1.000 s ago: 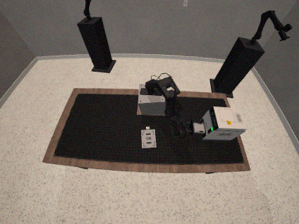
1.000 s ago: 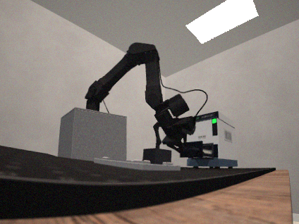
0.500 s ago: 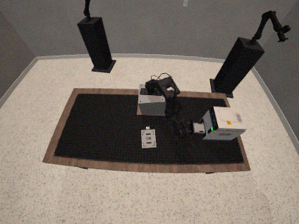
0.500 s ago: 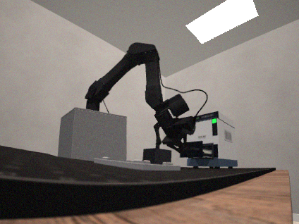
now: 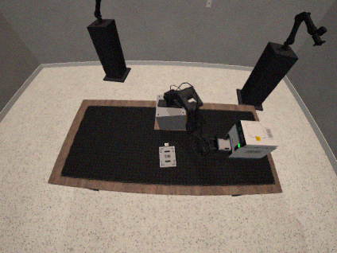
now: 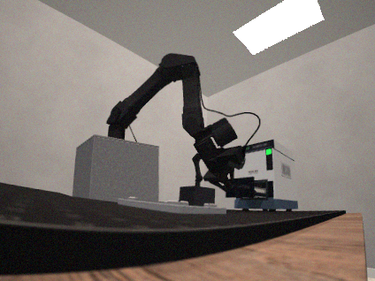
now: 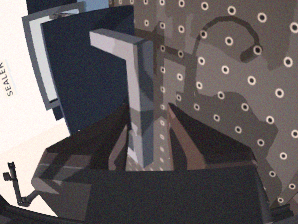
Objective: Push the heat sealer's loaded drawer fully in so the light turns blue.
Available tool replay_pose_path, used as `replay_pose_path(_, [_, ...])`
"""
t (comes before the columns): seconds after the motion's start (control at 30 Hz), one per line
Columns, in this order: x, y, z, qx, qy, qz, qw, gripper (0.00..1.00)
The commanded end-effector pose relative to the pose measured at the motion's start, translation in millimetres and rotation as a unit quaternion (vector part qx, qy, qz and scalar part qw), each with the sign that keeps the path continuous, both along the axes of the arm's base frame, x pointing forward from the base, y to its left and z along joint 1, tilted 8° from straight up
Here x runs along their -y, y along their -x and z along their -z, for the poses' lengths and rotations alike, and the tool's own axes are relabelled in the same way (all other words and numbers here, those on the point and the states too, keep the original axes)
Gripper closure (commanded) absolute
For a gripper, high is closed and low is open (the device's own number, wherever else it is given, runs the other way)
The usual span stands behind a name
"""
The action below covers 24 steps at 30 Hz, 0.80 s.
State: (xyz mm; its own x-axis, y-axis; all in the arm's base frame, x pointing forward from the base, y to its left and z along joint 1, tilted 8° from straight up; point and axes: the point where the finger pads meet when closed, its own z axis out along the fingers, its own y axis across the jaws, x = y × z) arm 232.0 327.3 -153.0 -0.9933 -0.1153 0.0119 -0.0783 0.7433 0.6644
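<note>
white heat sealer (image 5: 254, 133) (image 6: 258, 165) (image 7: 17, 65), its light (image 5: 238, 145) (image 6: 268, 151) green, has its drawer (image 5: 223, 144) (image 6: 243, 187) (image 7: 87, 75) sticking out toward the arm, directly ahead of the gripper (image 5: 208, 146) (image 6: 229, 187) (image 7: 148, 111). the fingers stand partly apart around the grey drawer handle (image 7: 140, 95), its long bar running lengthwise between them in the wrist view, with a gap visible on one side, so not clamped. the push should, i judge, follow the drawer's sliding axis straight into the housing, without swinging the unfixed sealer.

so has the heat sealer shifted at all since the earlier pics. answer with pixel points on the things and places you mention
no, the heat sealer (image 5: 254, 131) (image 6: 283, 155) (image 7: 12, 75) shows no visible shift either way against the table's wooden border (image 5: 262, 188) (image 6: 309, 247) in the top view
</note>
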Motion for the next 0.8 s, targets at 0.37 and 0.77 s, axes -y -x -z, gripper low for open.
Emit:
replay_pose_path(0.37, [-17.8,-18.0,-18.6,0.033,-0.023,-0.004,0.999,0.84])
replay_pose_path(0.77, [-16.3,-16.3,-17.3,0.029,-0.019,-0.004,0.999,0.93])
